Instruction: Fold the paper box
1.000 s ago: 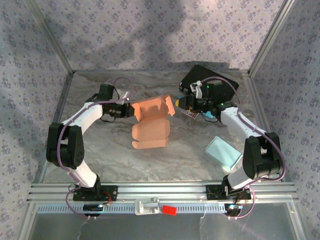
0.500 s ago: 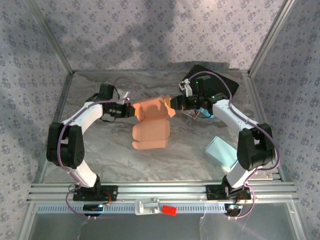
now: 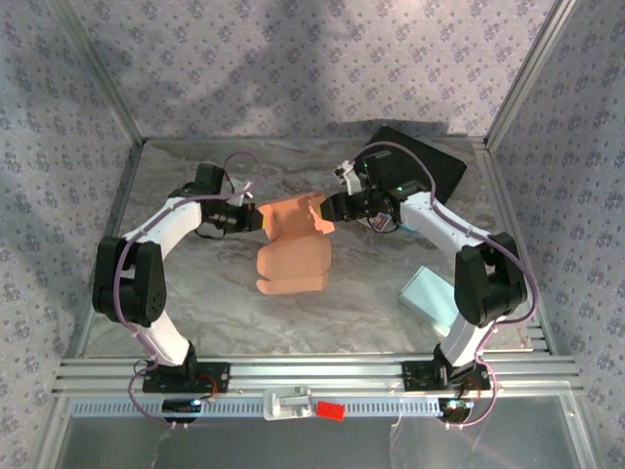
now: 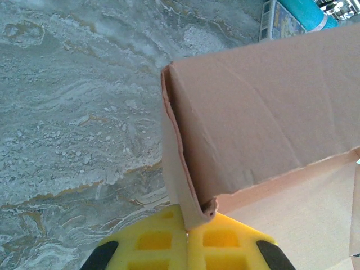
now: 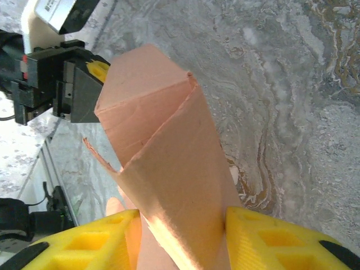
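The salmon paper box (image 3: 293, 246) lies half-formed on the marble table (image 3: 195, 303), its lid panel flat toward the front and its walls standing at the back. My left gripper (image 3: 256, 219) is shut on the box's left wall; in the left wrist view the yellow fingertips (image 4: 187, 216) pinch the wall's corner edge (image 4: 185, 185). My right gripper (image 3: 328, 209) stands open at the box's right side. In the right wrist view a bent side flap (image 5: 163, 140) rises between its wide-apart fingers (image 5: 264, 236), touching the right one. The left gripper's finger (image 5: 100, 70) shows behind the flap.
A black flat case (image 3: 415, 161) lies at the back right, under the right arm. A pale teal pad (image 3: 435, 298) rests at the front right. A printed card (image 4: 280, 22) and a teal object (image 4: 304, 10) sit beyond the box. Metal frame posts and patterned walls enclose the table.
My right gripper has moved left from beside the black case onto the box's right flap, bending the flap inward. The left gripper has kept its hold in place.
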{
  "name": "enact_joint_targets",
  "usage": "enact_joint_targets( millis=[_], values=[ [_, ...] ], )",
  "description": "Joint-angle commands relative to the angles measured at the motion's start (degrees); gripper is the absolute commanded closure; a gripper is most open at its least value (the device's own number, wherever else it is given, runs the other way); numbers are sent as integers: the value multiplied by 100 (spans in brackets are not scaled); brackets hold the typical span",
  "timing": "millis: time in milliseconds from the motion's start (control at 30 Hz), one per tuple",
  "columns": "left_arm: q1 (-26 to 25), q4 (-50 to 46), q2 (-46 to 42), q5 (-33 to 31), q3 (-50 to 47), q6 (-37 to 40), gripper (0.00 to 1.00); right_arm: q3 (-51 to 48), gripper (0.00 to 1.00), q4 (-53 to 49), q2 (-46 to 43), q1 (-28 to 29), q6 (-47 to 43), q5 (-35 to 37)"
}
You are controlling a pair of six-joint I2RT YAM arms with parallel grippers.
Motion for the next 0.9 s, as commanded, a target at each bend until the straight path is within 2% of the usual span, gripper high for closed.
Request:
enact_joint_targets(
  millis=[0,133,267,433,867],
  values=[
    [-44,-204,-3,-36,225,116,100,290,56,-472,90,219,-319,568],
    [-136,-340,-3,-236,292,79,100,509,53,-799,175,518,-431,1280],
    [-268,-445,-3,-474,333,-5,100,870,54,-1291,433,878,-355,2567],
    [-454,-600,76,-696,394,-36,100,1171,58,-1499,823,1270,47,3686],
    [-631,-601,164,-902,447,-174,100,1520,75,-1879,1236,1507,562,3991]
  ],
)
